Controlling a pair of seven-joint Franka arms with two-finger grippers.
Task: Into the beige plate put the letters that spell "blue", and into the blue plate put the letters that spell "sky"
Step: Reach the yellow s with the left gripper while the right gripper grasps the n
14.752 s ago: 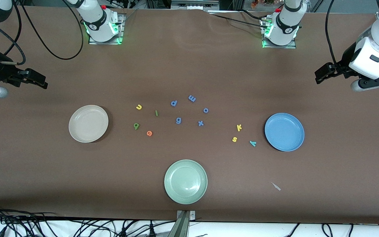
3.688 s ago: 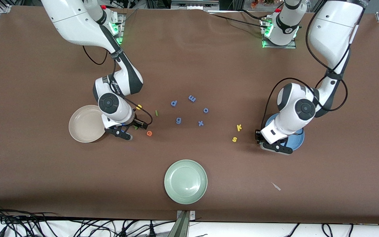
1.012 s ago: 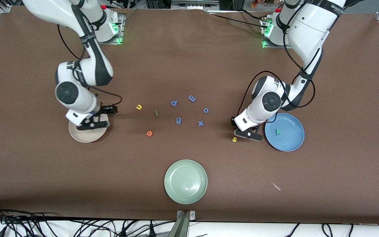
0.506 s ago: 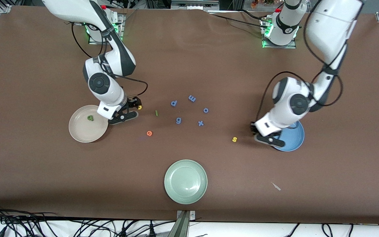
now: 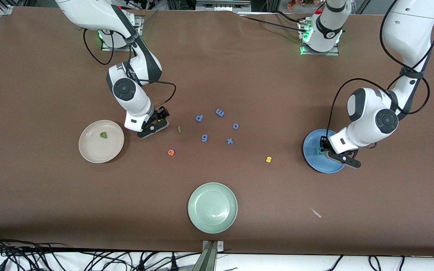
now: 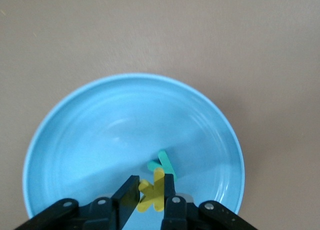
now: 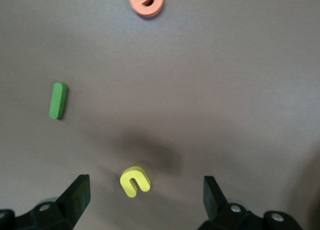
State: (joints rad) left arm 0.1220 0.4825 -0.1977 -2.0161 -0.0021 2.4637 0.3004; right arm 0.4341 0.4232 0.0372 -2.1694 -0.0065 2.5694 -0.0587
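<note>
The blue plate point(image 5: 311, 160) holds the teal y point(image 6: 163, 161). My left gripper point(image 6: 151, 180) hangs just over that plate, shut on the yellow k point(image 6: 154, 194). From the front, the left gripper point(image 5: 324, 150) covers part of the plate. The yellow s point(image 5: 268, 159) lies on the table beside the blue plate. The beige plate point(image 5: 89, 150) holds the green b point(image 5: 103, 134). My right gripper point(image 5: 156, 122) is open, low over the yellow u point(image 7: 135, 181), which lies between its fingers. Green l point(image 5: 179, 129) and orange e point(image 5: 170, 152) lie on the table close by.
Periwinkle letters lie mid-table: p point(image 5: 199, 118), m point(image 5: 220, 112), o point(image 5: 236, 126), g point(image 5: 204, 137), x point(image 5: 229, 141). A pale green plate point(image 5: 212, 207) sits nearest the front camera. A small white scrap point(image 5: 316, 213) lies toward the left arm's end.
My left gripper has carried the yellow k from the table to over the blue plate. My right gripper left the green b in the beige plate and moved over the yellow u.
</note>
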